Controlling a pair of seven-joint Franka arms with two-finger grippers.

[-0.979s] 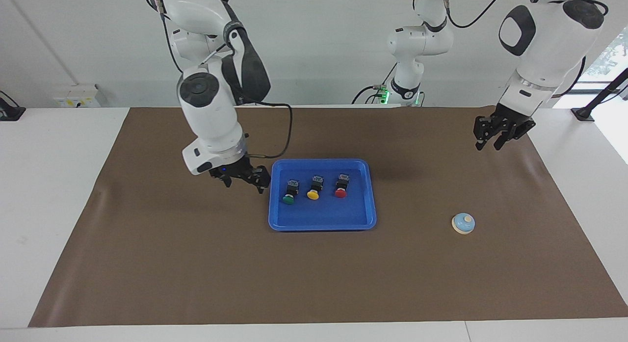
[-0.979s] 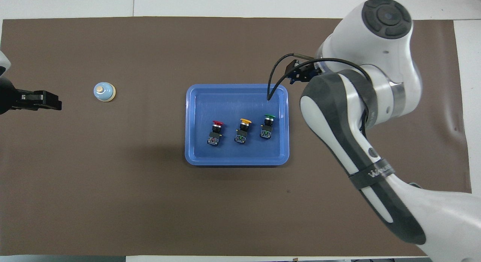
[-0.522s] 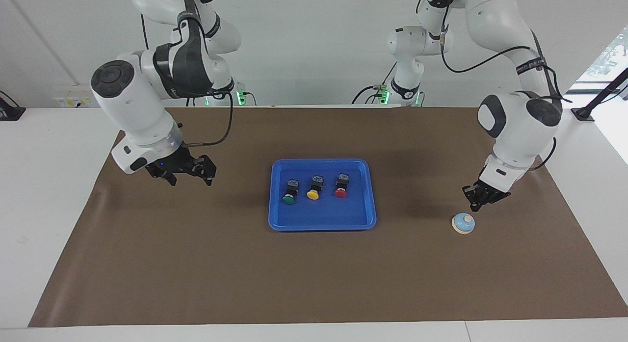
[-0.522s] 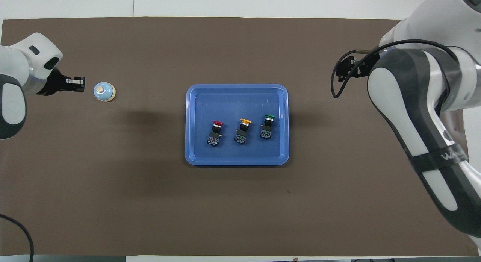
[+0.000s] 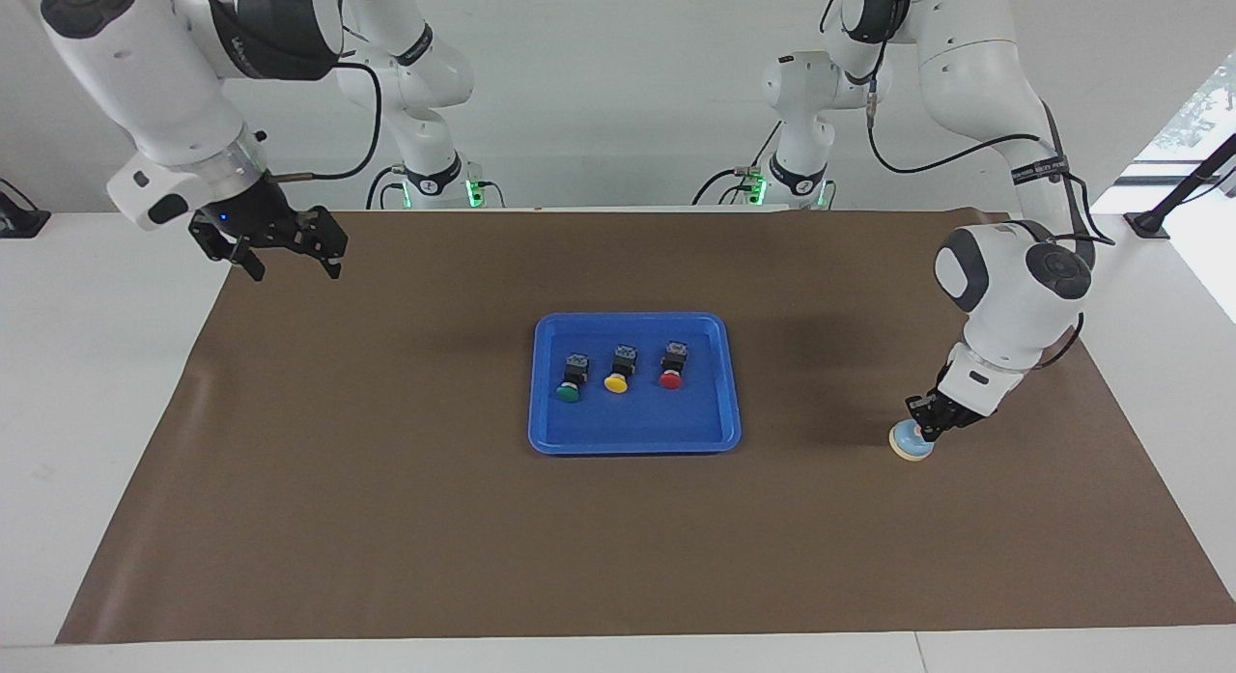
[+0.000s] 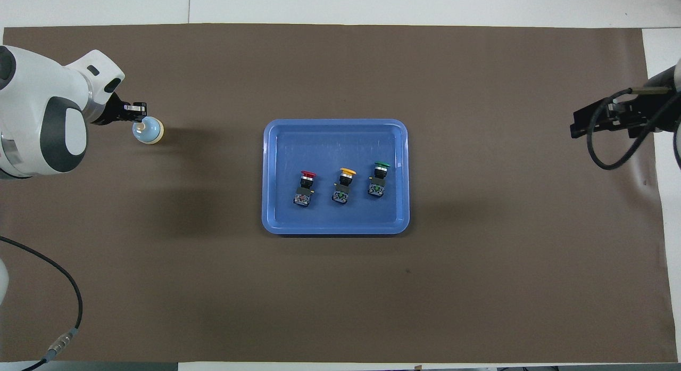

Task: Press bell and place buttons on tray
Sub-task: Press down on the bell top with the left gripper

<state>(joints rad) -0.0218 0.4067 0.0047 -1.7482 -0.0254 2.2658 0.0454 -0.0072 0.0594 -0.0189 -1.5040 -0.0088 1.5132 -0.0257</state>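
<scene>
The light-blue bell (image 5: 906, 445) stands on the brown mat toward the left arm's end, also in the overhead view (image 6: 151, 132). My left gripper (image 5: 926, 425) is shut, its tips down on the bell's top; from overhead (image 6: 138, 112) it covers the bell's edge. The blue tray (image 5: 634, 441) lies mid-table, also seen from overhead (image 6: 335, 228). In it lie the green button (image 5: 570, 380), yellow button (image 5: 618, 372) and red button (image 5: 672, 368), in a row; from overhead they are red (image 6: 305, 187), yellow (image 6: 343, 184), green (image 6: 379, 178). My right gripper (image 5: 294, 266) is open and empty, raised over the mat's corner.
The brown mat (image 5: 386, 518) covers most of the white table (image 5: 87, 383). The right gripper shows from overhead (image 6: 580, 125) at the mat's edge with its looped cable. The left arm's own cable loops in the air beside it.
My left gripper has come down from beside the bell onto its top. My right gripper has risen and swung away from the tray toward its own end of the table.
</scene>
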